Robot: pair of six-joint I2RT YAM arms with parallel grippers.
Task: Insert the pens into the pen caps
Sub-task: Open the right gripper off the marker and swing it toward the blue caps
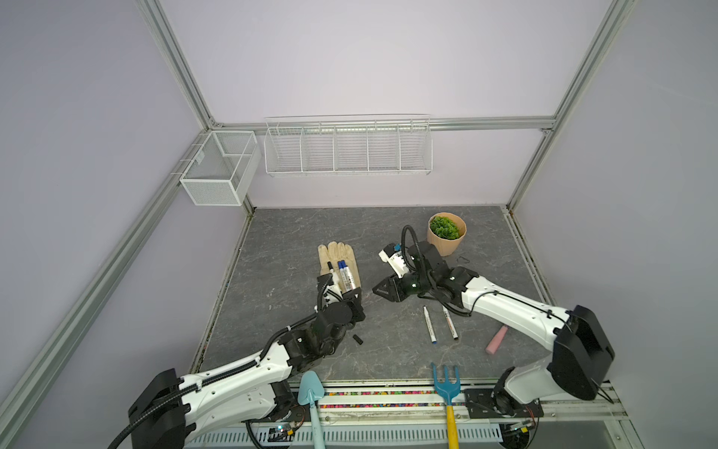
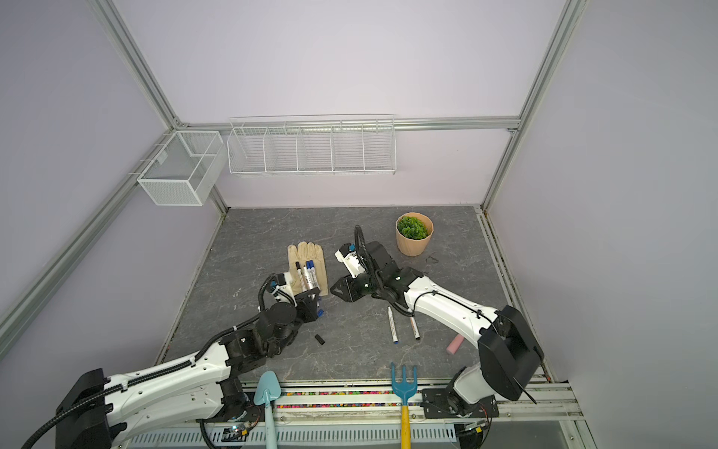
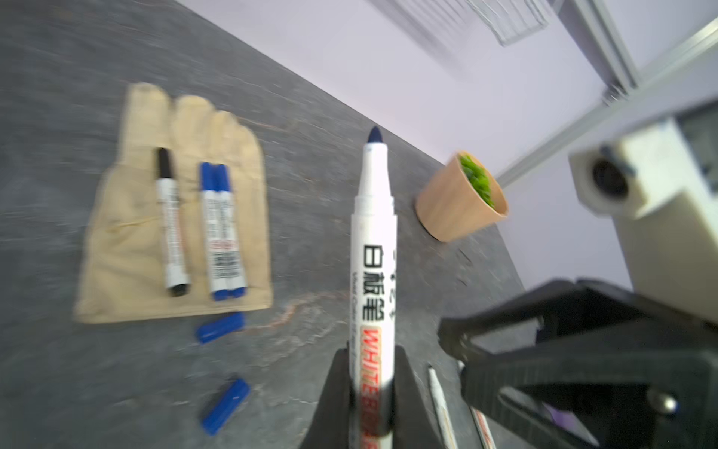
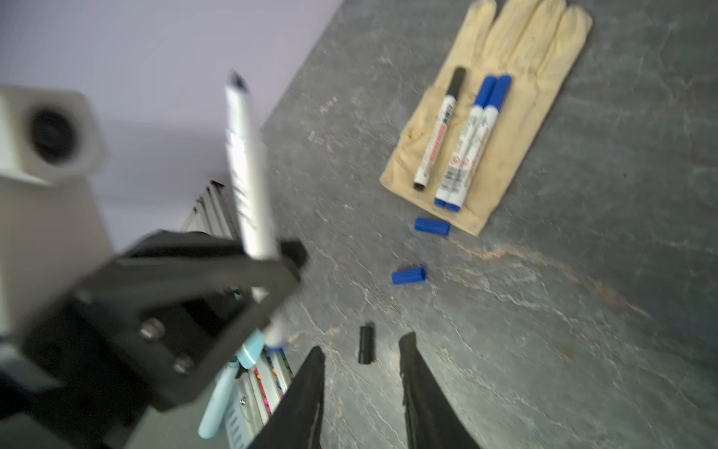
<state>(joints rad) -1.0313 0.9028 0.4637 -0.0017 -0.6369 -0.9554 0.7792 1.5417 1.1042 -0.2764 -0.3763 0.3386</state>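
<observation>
My left gripper [image 3: 371, 353] is shut on the barrel of an uncapped white pen [image 3: 373, 272] whose blue tip points away from the jaws; the same pen [image 4: 248, 167] shows in the right wrist view. My right gripper [image 4: 363, 346] hangs open and empty above the table, with a black cap [image 4: 366, 344] lying beyond its fingertips. Two loose blue caps [image 4: 432, 226] [image 4: 408, 275] lie near the glove's cuff. Three capped pens [image 1: 344, 276] rest on the glove. Two uncapped pens [image 1: 429, 324] [image 1: 450, 322] lie under the right arm. In a top view the two grippers [image 1: 351, 299] [image 1: 379, 289] face each other closely.
A beige glove [image 1: 338, 256] lies mid-table and a potted plant [image 1: 447, 233] stands behind the right arm. A pink block [image 1: 496, 339] lies at the right. A blue trowel [image 1: 311, 392] and rake [image 1: 446, 379] rest on the front edge. Wire baskets [image 1: 347, 149] hang on the back wall.
</observation>
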